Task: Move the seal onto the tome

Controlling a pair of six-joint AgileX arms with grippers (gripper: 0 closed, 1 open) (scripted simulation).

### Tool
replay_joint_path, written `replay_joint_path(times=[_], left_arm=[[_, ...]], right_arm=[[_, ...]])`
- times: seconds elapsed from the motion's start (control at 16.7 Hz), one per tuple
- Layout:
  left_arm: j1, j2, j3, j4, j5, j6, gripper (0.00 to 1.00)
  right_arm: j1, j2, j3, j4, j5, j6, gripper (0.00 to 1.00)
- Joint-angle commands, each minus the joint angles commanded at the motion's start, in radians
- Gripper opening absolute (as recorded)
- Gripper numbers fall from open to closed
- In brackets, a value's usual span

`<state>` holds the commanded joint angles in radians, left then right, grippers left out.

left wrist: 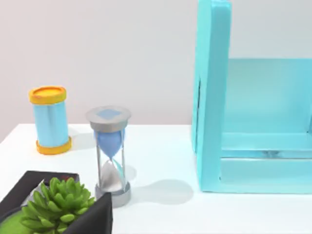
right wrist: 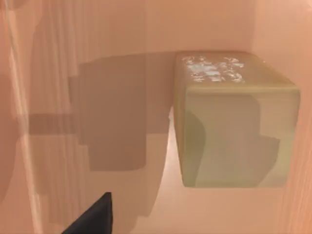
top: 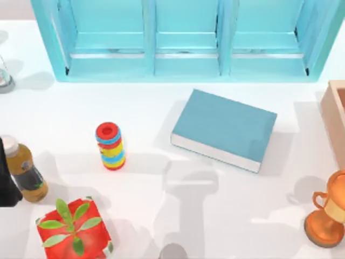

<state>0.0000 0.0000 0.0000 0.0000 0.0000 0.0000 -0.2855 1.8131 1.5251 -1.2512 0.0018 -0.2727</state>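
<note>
Close above, right fingers (right wrist: 90,217) face the seal (right wrist: 234,122).

On my white table (top: 161,108): book (top: 226,127) at centre, shelf unit (top: 188,38) along top, trophy (top: 329,213) lower right, bottle (top: 24,170) left.

White tabletop (top: 161,108), glossy, evenly lit from above; soft grey shadows fall across its near half. Teal shelf unit (top: 186,38) spans far edge, three open bays, upright. Plain pale wall (left wrist: 112,53) behind tabletop in left wrist view. Right wrist view: pinkish-tan surfaces, shadowed.
</note>
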Motion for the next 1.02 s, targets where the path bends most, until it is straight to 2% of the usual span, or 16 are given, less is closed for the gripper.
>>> replay_joint_path(times=[0.48, 1.02], left_arm=[[0.000, 0.000, 0.000, 0.000, 0.000, 0.000, 1.00], [0.000, 0.000, 0.000, 0.000, 0.000, 0.000, 1.00]], right_arm=[[0.000, 0.029, 0.007, -0.002, 0.000, -0.001, 1.00], [-0.001, 0.112, -0.239, 0.331, 0.000, 0.001, 1.00]])
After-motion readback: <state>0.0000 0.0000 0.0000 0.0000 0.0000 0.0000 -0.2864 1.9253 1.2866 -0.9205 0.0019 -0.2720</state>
